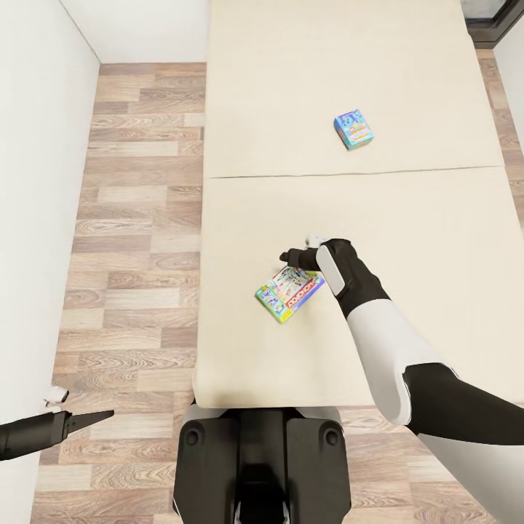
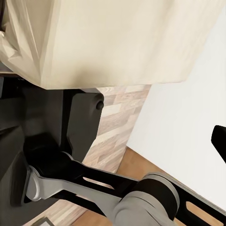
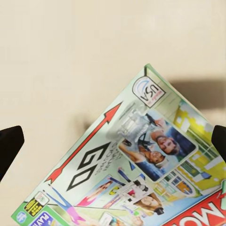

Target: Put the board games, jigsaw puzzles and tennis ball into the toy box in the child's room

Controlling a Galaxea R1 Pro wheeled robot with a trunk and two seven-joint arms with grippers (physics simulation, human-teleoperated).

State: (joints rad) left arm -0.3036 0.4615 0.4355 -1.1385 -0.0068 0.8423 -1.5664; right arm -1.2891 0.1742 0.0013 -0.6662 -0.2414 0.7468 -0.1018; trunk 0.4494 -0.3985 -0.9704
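Two board games sit on the bed (image 1: 349,87), and that big beige mattress takes up most of the head view, with a seam running across it about a third of the way down. There's loads of bare mattress all around both boxes, so nothing is crowding them. Left of the bed is a strip of wood floor (image 1: 138,218), then a white wall (image 1: 36,182) close in on that side.

The robot's base (image 1: 262,466) is parked right at the foot edge of the bed. The right arm reaches out over the mattress, and the right end effector (image 1: 292,256) hovers just above the near board game (image 1: 290,292). In the right wrist view its fingertips (image 3: 10,143) sit wide apart on either side of the printed lid, so it's open and not gripping anything. That box lies flat, long axis on a diagonal to the bed edges.

The far board game (image 1: 354,129) is smaller in view, well apart past the seam, also turned a bit.

The left end effector (image 1: 91,418) hangs low over the floor by the wall; can't tell if it's open or closed.
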